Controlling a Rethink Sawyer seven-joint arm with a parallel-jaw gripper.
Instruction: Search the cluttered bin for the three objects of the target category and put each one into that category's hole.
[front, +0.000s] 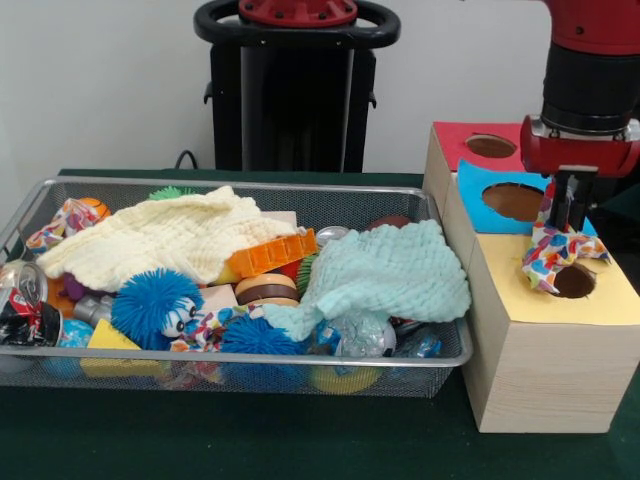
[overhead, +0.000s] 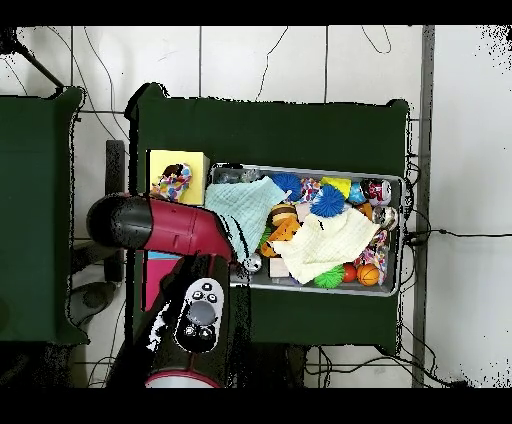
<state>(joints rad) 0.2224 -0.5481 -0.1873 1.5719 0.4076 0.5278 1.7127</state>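
Note:
My gripper (front: 568, 208) hangs over the yellow-topped box (front: 610, 300) at the right, shut on a polka-dot cloth (front: 556, 252). The cloth drapes from the fingers onto the yellow face and over the far-left edge of the round hole (front: 578, 283). In the overhead view the same cloth (overhead: 172, 183) lies on the yellow top (overhead: 197, 160), with my arm (overhead: 160, 226) beside it. A second polka-dot cloth (front: 62, 222) lies at the far left end of the wire bin (front: 240, 186). A third (front: 205, 326) peeks out near the bin's front, between two blue fuzzy balls.
A pale yellow knitted cloth (front: 160, 238) and a mint-green knitted cloth (front: 385, 275) cover much of the bin. It also holds blue fuzzy balls (front: 155, 305), an orange toy (front: 270, 254) and a can (front: 20, 295). The blue hole (front: 512, 201) and the red hole (front: 490, 146) lie behind the yellow one.

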